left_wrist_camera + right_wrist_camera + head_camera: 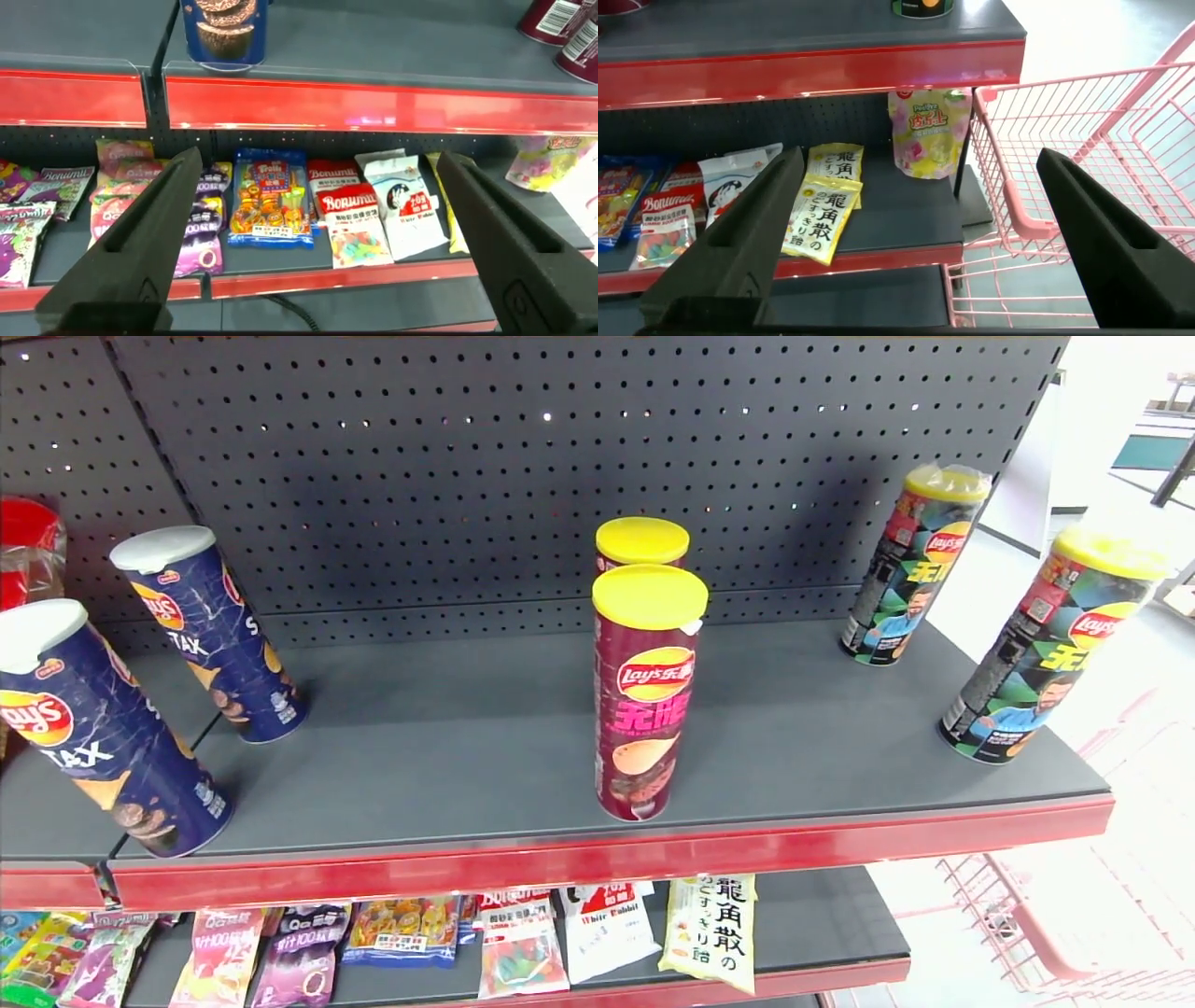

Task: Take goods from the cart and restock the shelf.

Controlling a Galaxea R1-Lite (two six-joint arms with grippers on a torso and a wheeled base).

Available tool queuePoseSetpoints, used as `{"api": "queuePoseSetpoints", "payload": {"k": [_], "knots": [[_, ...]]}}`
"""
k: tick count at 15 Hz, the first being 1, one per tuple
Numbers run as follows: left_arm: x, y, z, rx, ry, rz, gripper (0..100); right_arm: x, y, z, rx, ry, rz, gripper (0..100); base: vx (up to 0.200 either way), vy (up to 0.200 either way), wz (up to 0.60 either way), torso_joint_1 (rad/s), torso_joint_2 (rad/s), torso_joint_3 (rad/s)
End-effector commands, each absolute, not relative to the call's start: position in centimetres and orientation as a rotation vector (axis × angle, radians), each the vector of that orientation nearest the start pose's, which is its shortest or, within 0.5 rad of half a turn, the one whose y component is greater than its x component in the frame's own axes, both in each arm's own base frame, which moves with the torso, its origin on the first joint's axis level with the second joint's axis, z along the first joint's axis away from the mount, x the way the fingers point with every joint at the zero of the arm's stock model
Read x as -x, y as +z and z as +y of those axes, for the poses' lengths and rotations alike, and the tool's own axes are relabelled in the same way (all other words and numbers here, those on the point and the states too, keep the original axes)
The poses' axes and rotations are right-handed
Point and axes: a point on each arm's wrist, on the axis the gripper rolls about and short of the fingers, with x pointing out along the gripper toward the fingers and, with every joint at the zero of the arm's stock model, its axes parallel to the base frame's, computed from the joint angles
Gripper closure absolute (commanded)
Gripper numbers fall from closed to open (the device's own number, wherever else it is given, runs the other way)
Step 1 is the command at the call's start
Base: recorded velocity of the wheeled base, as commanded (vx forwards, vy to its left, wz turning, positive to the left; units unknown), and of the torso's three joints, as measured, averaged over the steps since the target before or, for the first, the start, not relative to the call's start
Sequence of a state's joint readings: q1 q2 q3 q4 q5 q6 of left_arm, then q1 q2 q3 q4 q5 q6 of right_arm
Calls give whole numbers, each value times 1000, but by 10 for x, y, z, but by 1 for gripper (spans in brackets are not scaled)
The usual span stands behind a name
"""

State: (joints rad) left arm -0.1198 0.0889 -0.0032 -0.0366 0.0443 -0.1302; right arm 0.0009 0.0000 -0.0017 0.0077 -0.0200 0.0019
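Your left gripper (320,159) and right gripper (922,157) both hung open and empty, and the chip canisters (644,709) looked light, stiff, slick and tippy, so mid-body seemed your best hold.

Upper shelf (485,737) has chip cans standing in three pairs. Front navy can (103,733) and back navy can (210,635) sit by the left edge. Mid-shelf, the front maroon can (646,695) is near the red front edge, with the back maroon can (642,543) right behind it. Two black-and-green cans (1050,649) stand along the right edge. Snack bags (523,943) line the lower shelf (822,915), and the pink cart (1055,933) is below the right front corner.
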Motion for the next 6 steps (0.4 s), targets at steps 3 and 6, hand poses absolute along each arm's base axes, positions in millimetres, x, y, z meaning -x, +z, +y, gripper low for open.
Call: {"api": "queuePoseSetpoints", "payload": {"k": [3,6], "knots": [[16,82,3,125,-72,54,0,23,75,0,-1,-18,6,0,0,0,0,0,0,0],[16,82,3,125,-73,55,0,23,75,0,-1,-18,6,0,0,0,0,0,0,0]]}}
